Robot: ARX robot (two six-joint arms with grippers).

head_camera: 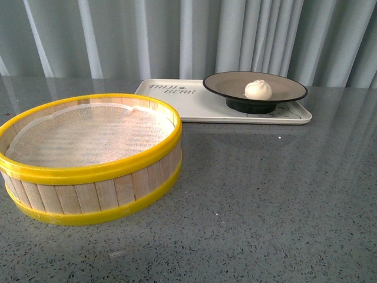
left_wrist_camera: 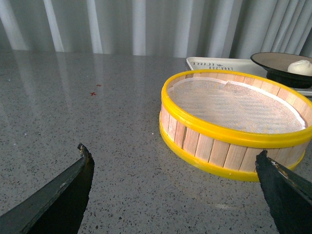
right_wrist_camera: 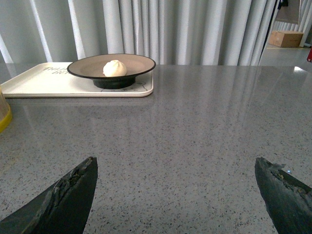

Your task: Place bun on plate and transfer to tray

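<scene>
The white bun (head_camera: 258, 89) lies in the beige plate with a black rim (head_camera: 288, 88). That plate stands on the right half of the cream tray (head_camera: 177, 97) at the back of the table. The right wrist view shows the same bun (right_wrist_camera: 114, 68), plate (right_wrist_camera: 139, 62) and tray (right_wrist_camera: 39, 80) far ahead. My left gripper (left_wrist_camera: 173, 158) is open over bare tabletop, near the steamer basket. My right gripper (right_wrist_camera: 175, 165) is open over bare tabletop too, holding nothing. Neither arm shows in the front view.
A round wooden steamer basket with yellow rims (head_camera: 88, 159) stands at the front left, lined with white cloth; it also fills the right half of the left wrist view (left_wrist_camera: 234, 124). Grey curtains hang behind the speckled grey table (head_camera: 265, 194).
</scene>
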